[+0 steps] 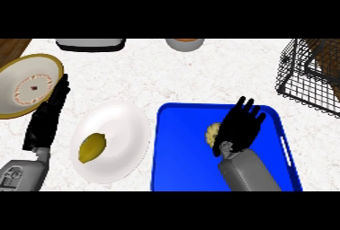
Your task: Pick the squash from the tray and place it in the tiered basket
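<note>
We see the squash (212,133) only as a pale, lumpy sliver lying on the blue tray (176,152), a little left of the tray's middle. We judge it to be stiff, fairly light and not fragile, with a ridged skin that should give the fingers some purchase. It looks rounded enough to roll if nudged sideways. We would take hold across its widest part, from above, thumb on one side and fingers on the other.

The right hand (240,126) lies over the squash's right side, its fingers (247,110) straight and spread, closed on nothing. We cannot tell whether the palm touches the squash or hangs above it, and most of the squash's outline is hidden under the hand.

The black wire tiered basket (299,85) stands at the far right of the table (166,76), cut off by the edge, so its tiers and openings are hard to make out. Left of the tray a white plate (123,121) carries a yellow-green fruit (92,148). At the left edge the left hand (48,117) rests with straight fingers beside a yellow-rimmed dish (16,83). Two objects at the far edge are cropped too much to name.
</note>
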